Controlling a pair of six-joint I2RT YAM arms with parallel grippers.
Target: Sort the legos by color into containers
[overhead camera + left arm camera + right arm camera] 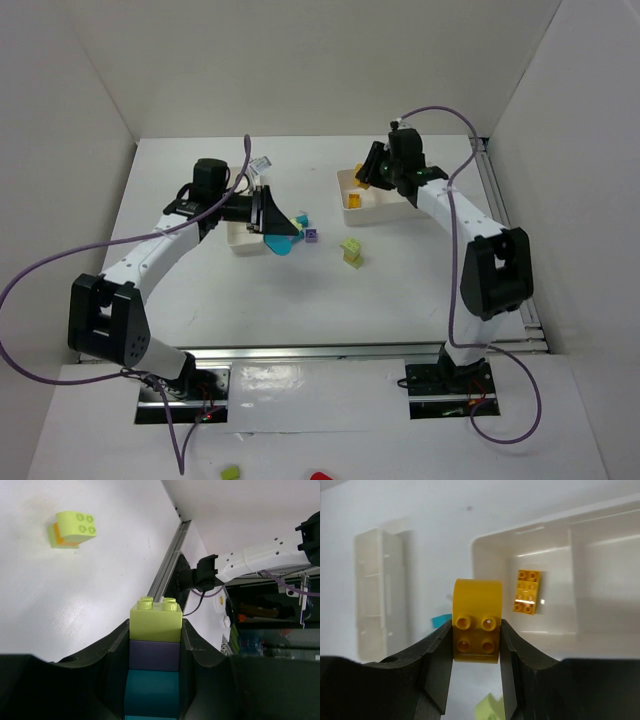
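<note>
My left gripper [155, 670] is shut on a stack of legos: a lime brick [156, 622] at the tip, a purple one [155, 655] and a teal one [152, 690]. From above, it [280, 228] is beside the narrow tray [243, 238]. My right gripper [476, 640] is shut on a yellow-orange brick [476, 625], held above the far left part of the wide tray [560, 555]. A flat yellow brick [528, 591] lies in that tray. A lime brick on an orange one [72, 528] stands on the table in front of the wide tray.
The narrow tray also shows in the right wrist view [377, 590], left of the wide tray [385, 208]. White walls close in the table on three sides. A metal rail [505, 200] runs along the right edge.
</note>
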